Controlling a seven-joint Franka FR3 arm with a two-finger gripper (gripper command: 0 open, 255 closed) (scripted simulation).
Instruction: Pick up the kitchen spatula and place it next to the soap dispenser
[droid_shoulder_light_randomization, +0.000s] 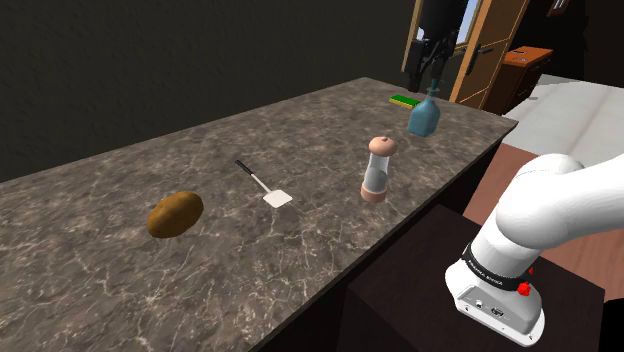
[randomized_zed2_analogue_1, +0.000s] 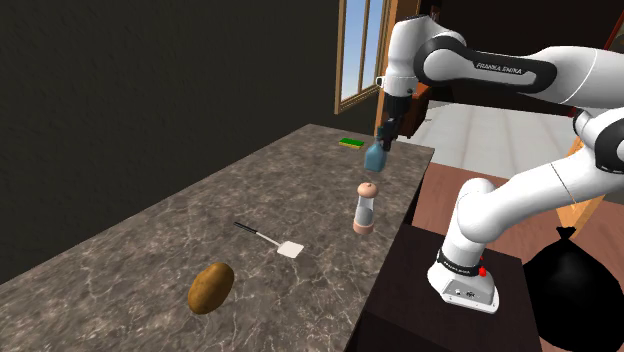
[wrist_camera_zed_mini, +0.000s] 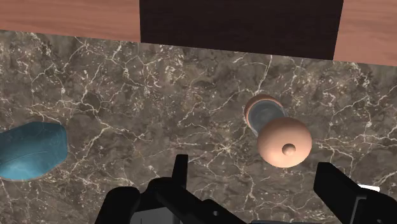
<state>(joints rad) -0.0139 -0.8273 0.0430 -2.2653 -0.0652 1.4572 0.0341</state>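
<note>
Two spread fingers (wrist_camera_zed_mini: 337, 188), well apart from the spatula (droid_shoulder_light_randomization: 266, 186)

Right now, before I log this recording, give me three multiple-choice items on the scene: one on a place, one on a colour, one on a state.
1. The spatula lies:
A. between the potato and the grinder
B. on top of the potato
C. propped against the grinder

2. The soap bottle is:
A. red
B. blue
C. yellow

3. The pincer is:
A. shut on the spatula
B. open, holding nothing
C. shut on the soap bottle

Answers:
1 A: the shoulder view shows it flat, with the potato on one side and the grinder on the other.
2 B: its body shows blue in all three views.
3 B: in the wrist view its jaws stand apart with nothing between them.
</note>
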